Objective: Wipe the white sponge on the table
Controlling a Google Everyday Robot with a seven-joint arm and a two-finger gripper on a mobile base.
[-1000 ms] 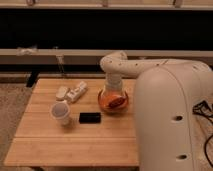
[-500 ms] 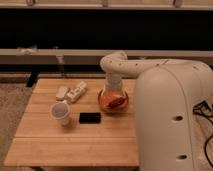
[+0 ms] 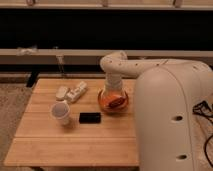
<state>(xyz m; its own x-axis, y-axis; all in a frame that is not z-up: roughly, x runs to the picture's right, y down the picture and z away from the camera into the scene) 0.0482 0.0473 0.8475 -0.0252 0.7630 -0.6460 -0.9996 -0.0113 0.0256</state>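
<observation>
sponge [image 3: 62, 93] lies on the surface [image 3: 75, 142], well left of the fingers [image 3: 113, 98], spread wide above the table; long axis roughly near-far.

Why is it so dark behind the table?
In the camera view, little light reaches the wall behind; warm light falls on the table and the white arm; the tool is above the table.

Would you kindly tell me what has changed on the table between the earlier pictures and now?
Nothing visibly changed. The end effector still hangs above the table; the cup and the black block lie where they were.
</observation>
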